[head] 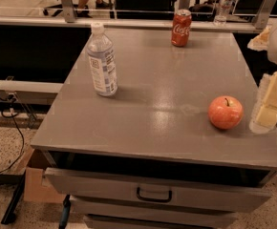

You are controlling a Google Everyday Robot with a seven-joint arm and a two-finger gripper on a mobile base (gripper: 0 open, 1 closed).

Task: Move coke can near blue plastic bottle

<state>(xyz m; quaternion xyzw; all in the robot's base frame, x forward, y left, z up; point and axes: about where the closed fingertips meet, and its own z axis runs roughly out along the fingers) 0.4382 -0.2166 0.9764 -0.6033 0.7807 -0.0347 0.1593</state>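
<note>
The coke can (181,28) stands upright at the far edge of the grey cabinet top (157,94), right of centre. The blue plastic bottle (101,61) stands upright on the left side of the top, nearer to me than the can and well apart from it. My gripper (268,109) shows as pale yellow and white parts at the right edge of the view. It hangs over the right side of the top, just right of a red-orange apple (225,112) and far from the can. It holds nothing that I can see.
A smaller clear bottle (224,4) stands behind the cabinet on a back rail. The top drawer (154,193) is pulled slightly out at the front. A cardboard box (33,180) and cables (9,123) lie on the floor at the left.
</note>
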